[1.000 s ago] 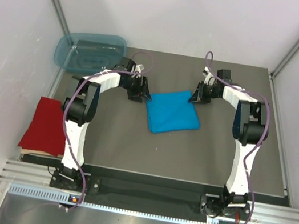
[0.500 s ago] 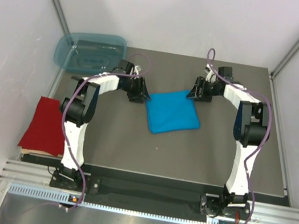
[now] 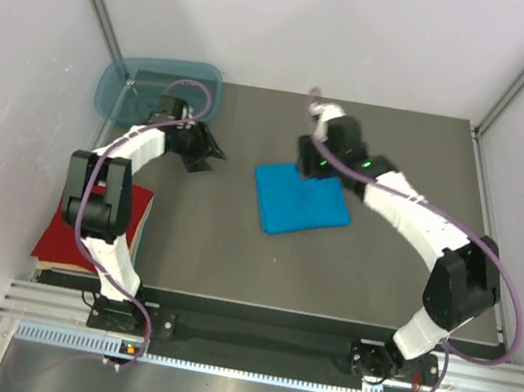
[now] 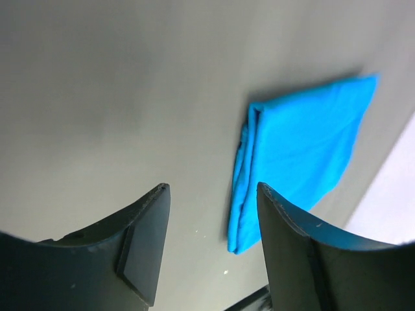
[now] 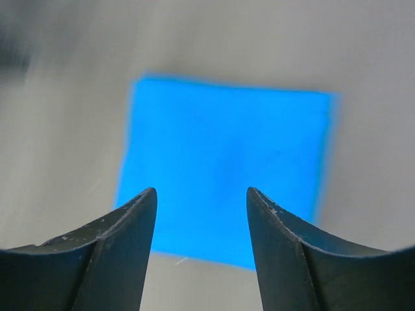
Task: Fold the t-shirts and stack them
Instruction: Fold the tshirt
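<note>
The turquoise-blue t-shirt (image 3: 301, 200) lies folded to a flat square in the middle of the table. It also shows in the left wrist view (image 4: 295, 155) and the right wrist view (image 5: 227, 165). The red t-shirt (image 3: 82, 223) lies folded at the table's left front edge, partly behind the left arm. My left gripper (image 3: 211, 154) is open and empty, well left of the blue shirt; its jaws (image 4: 211, 194) stand apart over bare table. My right gripper (image 3: 305, 161) is open and empty above the blue shirt's far edge, jaws (image 5: 201, 197) apart.
A translucent blue-green plastic tub (image 3: 154, 89) sits at the table's far left corner, just behind the left gripper. White walls with metal posts close in the grey table (image 3: 232, 252) on three sides.
The left gripper has pulled away from the blue shirt to the left, toward the tub. The right gripper has swung left from the shirt's right corner to above its far edge.
</note>
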### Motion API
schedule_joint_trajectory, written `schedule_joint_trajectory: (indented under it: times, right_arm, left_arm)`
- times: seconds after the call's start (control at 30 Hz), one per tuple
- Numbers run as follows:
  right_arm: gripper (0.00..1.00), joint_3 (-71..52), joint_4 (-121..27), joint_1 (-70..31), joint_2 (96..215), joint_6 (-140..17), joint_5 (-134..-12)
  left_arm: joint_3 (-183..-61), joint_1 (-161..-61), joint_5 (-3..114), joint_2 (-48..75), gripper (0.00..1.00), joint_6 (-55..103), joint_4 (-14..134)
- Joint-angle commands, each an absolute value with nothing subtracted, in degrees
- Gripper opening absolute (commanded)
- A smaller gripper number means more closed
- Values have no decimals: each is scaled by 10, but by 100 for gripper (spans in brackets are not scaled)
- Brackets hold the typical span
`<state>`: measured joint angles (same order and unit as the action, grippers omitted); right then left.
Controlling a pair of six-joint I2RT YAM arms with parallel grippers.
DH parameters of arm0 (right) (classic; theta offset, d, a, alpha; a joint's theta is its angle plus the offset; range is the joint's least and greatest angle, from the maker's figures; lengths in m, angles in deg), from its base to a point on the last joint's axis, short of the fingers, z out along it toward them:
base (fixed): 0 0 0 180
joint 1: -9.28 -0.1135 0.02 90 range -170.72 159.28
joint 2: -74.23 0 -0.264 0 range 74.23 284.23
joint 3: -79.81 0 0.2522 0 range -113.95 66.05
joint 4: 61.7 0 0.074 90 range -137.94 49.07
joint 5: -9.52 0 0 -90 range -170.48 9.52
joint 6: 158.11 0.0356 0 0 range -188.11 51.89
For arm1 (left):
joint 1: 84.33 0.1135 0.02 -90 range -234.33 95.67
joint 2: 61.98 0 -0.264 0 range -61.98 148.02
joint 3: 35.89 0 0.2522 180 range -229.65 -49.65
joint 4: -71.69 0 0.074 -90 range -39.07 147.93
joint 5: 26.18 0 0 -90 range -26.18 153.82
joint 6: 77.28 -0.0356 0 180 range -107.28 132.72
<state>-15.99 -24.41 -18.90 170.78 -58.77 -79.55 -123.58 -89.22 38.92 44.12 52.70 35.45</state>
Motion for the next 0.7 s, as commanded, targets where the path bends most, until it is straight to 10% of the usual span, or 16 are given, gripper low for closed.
schedule_joint_trajectory:
  times: [0.0, 0.67]
  right_arm:
    - [57, -103, -252, -288, 1685, -625, -916]
    - [62, -160, -265, -548, 1892, -670, -1183]
  left_arm:
    - [-1201, -852, 358, 398, 60, 572, 385]
    - [-1161, -826, 302, 410, 60, 603, 412]
